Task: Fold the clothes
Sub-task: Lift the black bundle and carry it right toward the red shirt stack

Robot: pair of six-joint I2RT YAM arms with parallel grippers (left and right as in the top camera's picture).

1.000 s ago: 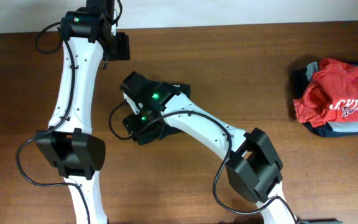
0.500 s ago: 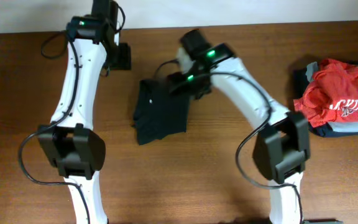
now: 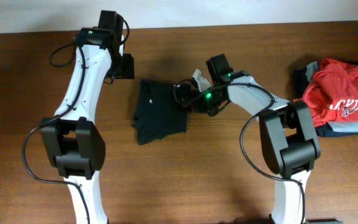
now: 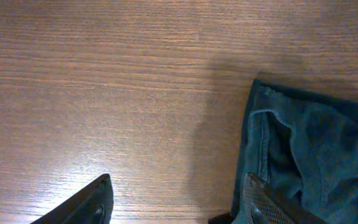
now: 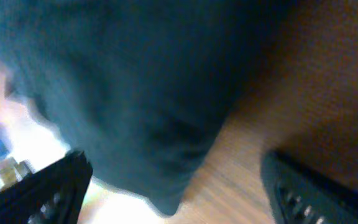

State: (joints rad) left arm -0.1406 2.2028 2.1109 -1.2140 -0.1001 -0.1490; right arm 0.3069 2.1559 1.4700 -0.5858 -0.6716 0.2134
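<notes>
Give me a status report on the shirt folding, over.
Left gripper open, empty, beside the black T-shirt. Right gripper open at its right edge. Shirt lies folded, rumpled, on table. Nothing in the way.

Blurred black T-shirt [image 5: 129, 87], spread claw [image 5: 174, 179]

Overhead: bright, even — soft shadows.
Left wrist: sharp, glare on the table [image 4: 86, 165].
Right wrist: dim — heavily blurred.

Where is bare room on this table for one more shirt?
The table is bare in front, between the two arm bases, and at the back between the right arm and the pile of clothes. It is crowded around the black T-shirt, with the left gripper and right gripper beside it.
</notes>
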